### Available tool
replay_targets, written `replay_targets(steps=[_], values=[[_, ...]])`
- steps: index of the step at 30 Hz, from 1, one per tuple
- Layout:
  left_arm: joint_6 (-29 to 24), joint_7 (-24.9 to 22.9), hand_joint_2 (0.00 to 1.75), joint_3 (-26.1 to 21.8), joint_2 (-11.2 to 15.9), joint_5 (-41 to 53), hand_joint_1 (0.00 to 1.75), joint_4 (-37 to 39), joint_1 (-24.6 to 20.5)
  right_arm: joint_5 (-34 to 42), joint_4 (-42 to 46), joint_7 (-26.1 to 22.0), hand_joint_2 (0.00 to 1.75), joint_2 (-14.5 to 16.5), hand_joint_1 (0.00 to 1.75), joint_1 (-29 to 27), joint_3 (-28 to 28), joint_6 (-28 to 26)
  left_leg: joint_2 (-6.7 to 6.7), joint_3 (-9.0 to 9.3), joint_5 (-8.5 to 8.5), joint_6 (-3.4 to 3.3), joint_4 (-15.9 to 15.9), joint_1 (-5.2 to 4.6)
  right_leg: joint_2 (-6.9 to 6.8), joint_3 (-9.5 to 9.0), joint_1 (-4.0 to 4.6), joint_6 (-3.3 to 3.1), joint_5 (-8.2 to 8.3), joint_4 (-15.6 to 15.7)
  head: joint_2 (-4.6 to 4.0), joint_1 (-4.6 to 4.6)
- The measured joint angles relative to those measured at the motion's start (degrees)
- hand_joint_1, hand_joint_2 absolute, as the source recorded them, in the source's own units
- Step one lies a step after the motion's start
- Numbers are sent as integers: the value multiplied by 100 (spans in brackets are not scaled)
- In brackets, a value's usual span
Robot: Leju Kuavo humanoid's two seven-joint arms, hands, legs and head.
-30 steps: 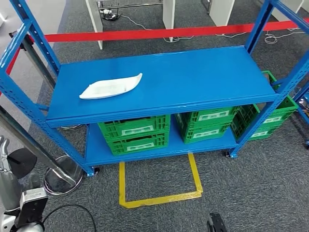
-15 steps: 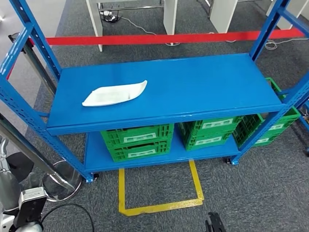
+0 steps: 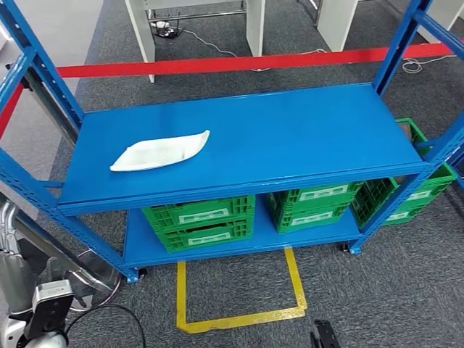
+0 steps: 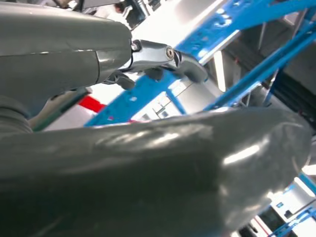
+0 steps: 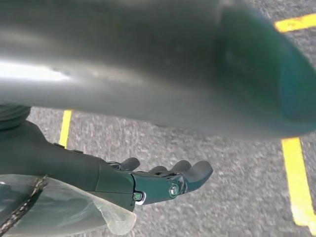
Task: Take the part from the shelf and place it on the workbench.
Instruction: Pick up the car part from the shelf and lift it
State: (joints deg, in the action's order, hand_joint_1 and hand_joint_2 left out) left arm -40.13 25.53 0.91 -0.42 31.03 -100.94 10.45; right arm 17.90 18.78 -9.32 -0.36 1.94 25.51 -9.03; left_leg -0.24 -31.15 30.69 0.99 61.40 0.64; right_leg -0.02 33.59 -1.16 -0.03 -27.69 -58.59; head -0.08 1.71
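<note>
We're at the approach step: the part, a flat white curved piece, lies untouched on the top deck of the blue shelf, toward its left end and about midway between the front and back edges. No workbench in sight, so placing is a long way off.

Left hand hangs low by our side w/ blue shelf posts behind it; fingers look extended and apart, nothing in them. Right hand hangs over grey carpet and a yellow floor marking, fingers loosely out, holding nothing. The wrist pics are blurred and close, so we'd call both hands released, prob. not more than that.

Next move, as we judge it: square up to the shelf's left end, raise an arm over the deck, and get fingers under the part's thin rim. It's flat and low, so a pinch at the edge looks the likeliest grip.

Green crates sit on the lower deck.
</note>
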Motion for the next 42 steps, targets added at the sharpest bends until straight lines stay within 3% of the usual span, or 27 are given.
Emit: replay_targets(steps=[3,4,5,6,8,10,12,15,16,18,19,20,21,23,24,25,28,29,31,33,35,36,38,39,41,42], values=[[0,-7,0,16,25,9,0,1,-1,16,0,-2,0,1,0,5,-30,-5,2,-516,450,38,944,1,1,-80,25,-58,-72,1,1,-3],[0,-10,0,21,27,9,0,1,4,19,-1,-2,0,1,0,-1,-38,-3,2,-677,507,31,1170,-1,4,-112,40,-68,-104,0,1,-3],[0,-11,0,24,27,10,0,2,6,20,-1,-1,0,1,0,-7,-43,-2,2,-756,447,10,1211,-8,8,-154,57,-71,-141,0,1,-3],[0,-11,0,26,28,11,0,2,6,21,-2,-2,0,2,0,-10,-45,-2,1,-745,272,-29,1057,-20,14,-207,75,-73,-180,0,1,-3],[0,-11,0,32,37,14,0,2,5,22,-3,-2,0,9,0,-9,-49,-1,6,-561,-239,-169,414,-73,21,-313,98,-69,-264,7,1,3],[0,-13,0,42,51,16,0,2,6,26,-4,-1,0,23,0,4,-58,-1,12,-439,-429,-297,-48,-139,24,-376,101,-33,-330,27,1,11],[1,-14,0,51,66,15,0,1,8,30,-4,-1,0,38,0,13,-70,-1,3,-388,-377,-363,-207,-170,11,-436,99,45,-329,12,0,9],[0,-13,0,63,71,16,0,0,3,31,-4,-3,0,43,0,17,-78,1,5,-172,-414,-424,-358,-121,-1,-404,96,157,-420,-185,0,21],[-1,-13,0,66,71,16,0,0,1,31,-4,-3,0,42,0,25,-79,1,7,-120,-412,-430,-381,-106,2,-266,88,188,-528,-413,0,28],[-1,-14,0,69,71,16,0,0,-3,31,-5,-3,0,42,0,31,-82,0,7,-78,-358,-441,-385,-100,4,186,67,246,-778,-1093,0,33],[0,-14,0,69,72,16,0,0,0,31,-5,-2,0,40,0,21,-84,-3,3,-51,-321,-433,-384,-96,4,409,53,273,-842,-1359,0,31],[0,-14,0,70,72,16,0,0,5,31,-6,-2,0,38,0,8,-87,-5,-2,-9,-277,-420,-383,-89,2,551,42,294,-806,-1456,-1,32],[0,-14,0,70,72,16,0,0,10,31,-7,-1,0,36,0,-3,-89,-8,-6,53,-227,-399,-382,-76,1,583,32,308,-644,-1338,-1,34],[0,-14,0,71,72,16,0,1,14,31,-11,-1,0,32,0,-13,-92,-9,-7,200,-105,-337,-378,-48,-3,424,9,332,-109,-686,-1,36],[0,-14,0,71,72,16,0,1,13,31,-18,-1,0,31,0,-12,-92,-8,-6,258,-46,-297,-367,-43,-9,345,11,320,40,-359,-1,43],[0,-14,0,70,72,16,0,2,10,31,-24,-1,0,31,0,-6,-92,-7,-3,289,6,-256,-357,-47,-12,278,17,278,130,-157,-1,47],[1,-14,0,75,72,18,0,2,1,37,-35,-1,0,34,0,-8,-92,-5,5,327,74,-167,-316,-62,-16,191,37,82,99,-57,1,34],[-1,-14,0,79,72,19,0,2,-3,42,-37,-2,0,36,0,-13,-93,-4,8,309,75,-144,-232,-58,-14,154,28,43,89,-41,1,25],[-3,-18,0,84,78,19,0,2,-14,51,-37,-4,0,38,0,-5,-99,-2,11,80,153,-91,221,-44,-8,57,6,-16,48,-10,1,7],[-4,-27,0,86,81,18,0,2,-13,54,-38,-4,0,36,0,-1,-104,-1,11,-353,409,-45,919,-30,-3,-25,7,-48,-27,-1,1,-6],[-4,-37,0,88,82,18,0,2,-5,55,-40,-3,0,36,0,-15,-105,2,11,-683,549,-35,1285,-25,5,-127,11,-50,-116,-1,1,-5],[-4,-41,0,89,83,18,0,2,-5,55,-41,-3,0,37,0,-21,-104,2,11,-729,434,-47,1210,-26,10,-195,13,-46,-164,-1,1,-6],[6,-66,0,92,85,37,0,2,-8,55,-43,-3,0,38,0,-23,-104,8,11,-615,-122,-108,604,-35,20,-326,16,-29,-259,4,1,-6],[51,-130,0,106,98,111,0,9,-13,57,-44,-4,0,40,0,-17,-105,18,10,-549,-314,-142,331,-51,25,-386,21,-11,-299,4,0,0],[237,-399,0,214,202,452,0,38,-46,63,-46,-9,0,43,0,-7,-108,59,11,-473,-477,-209,-22,-91,24,-422,27,58,-366,7,0,-11],[332,-561,0,306,282,665,0,61,-72,64,-47,-12,0,48,0,-1,-110,84,8,-466,-432,-231,-42,-108,19,-434,31,100,-390,17,0,-20]])
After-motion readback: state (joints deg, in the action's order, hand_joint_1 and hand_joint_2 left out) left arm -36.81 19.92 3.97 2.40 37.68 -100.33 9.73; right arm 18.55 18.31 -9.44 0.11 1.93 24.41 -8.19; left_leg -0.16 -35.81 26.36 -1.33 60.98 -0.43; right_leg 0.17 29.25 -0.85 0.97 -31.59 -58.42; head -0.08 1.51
